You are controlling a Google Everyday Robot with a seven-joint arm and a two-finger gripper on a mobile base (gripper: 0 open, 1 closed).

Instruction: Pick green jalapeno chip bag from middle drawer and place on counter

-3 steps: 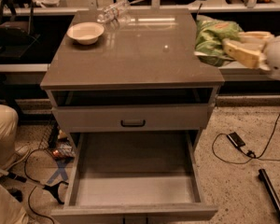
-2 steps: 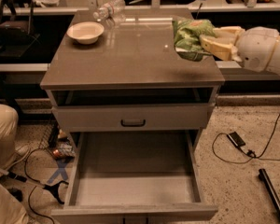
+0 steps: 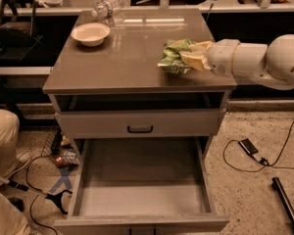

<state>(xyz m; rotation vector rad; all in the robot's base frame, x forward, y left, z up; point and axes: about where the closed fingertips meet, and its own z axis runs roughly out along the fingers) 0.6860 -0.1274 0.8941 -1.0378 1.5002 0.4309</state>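
Observation:
The green jalapeno chip bag (image 3: 172, 57) is at my gripper (image 3: 188, 58) over the right side of the counter (image 3: 122, 58), low above or resting on its surface; I cannot tell which. The gripper's tan fingers (image 3: 195, 60) are opening at the bag's right side, and the white arm reaches in from the right. The middle drawer (image 3: 142, 180) is pulled wide open below, with a bare grey floor and nothing in it. The shallower drawer front with a black handle (image 3: 139, 129) sits above it.
A white bowl (image 3: 90, 33) stands at the counter's back left. A clear plastic water bottle (image 3: 108, 7) lies behind it at the back edge. A person's leg (image 3: 2, 131) and cables are on the floor at left; a cable and small device (image 3: 248, 147) lie at right.
The gripper has carried the chip bag leftward from beyond the counter's right edge to over the counter and lowered it toward the surface.

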